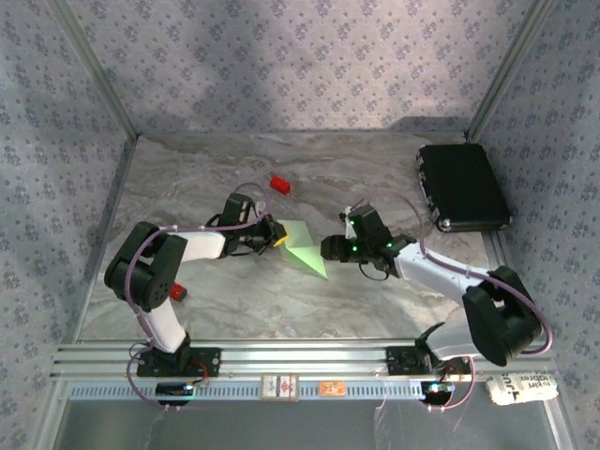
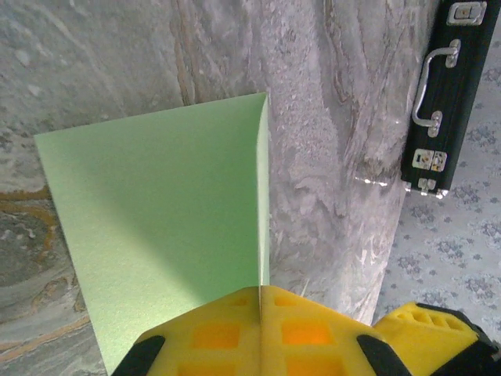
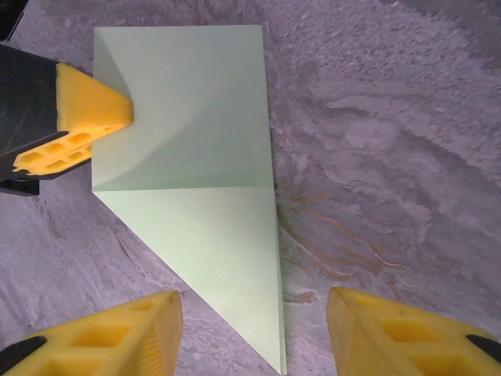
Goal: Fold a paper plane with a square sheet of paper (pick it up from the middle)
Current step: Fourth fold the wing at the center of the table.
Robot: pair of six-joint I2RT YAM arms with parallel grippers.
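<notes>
Top external view: the square sheet of paper (image 1: 302, 246) lies near the middle of the counter (image 1: 234, 300), already creased into a flap and a tapering point that runs toward the near right. It is not yet a dart.

The left pincer (image 1: 272, 232) is at the sheet's left side. In the left wrist view its yellow tips (image 2: 261, 294) are clenched together on the paper (image 2: 156, 235), with a raised fold line running straight away from them. The right wrist view shows the same grip on the sheet (image 3: 188, 157) from the other side, the left pincer (image 3: 94, 117) biting its edge. The right pincer (image 3: 252, 305) is released — its fingers stand apart either side of the paper's point and touch nothing.

This looks like an early fold, roughly a third of the way along. The left side anchors the sheet while the right is free. The next move probably calls for the right pincer to take the loose corner or press the crease flat, without dragging the paper out of the left's hold.

The sheet's long right edge lies flat, with bare counter beyond it. The small red block (image 1: 279, 183) sits well apart on the far side and the black case (image 1: 462, 186) stands far right — neither crowds the work.
</notes>
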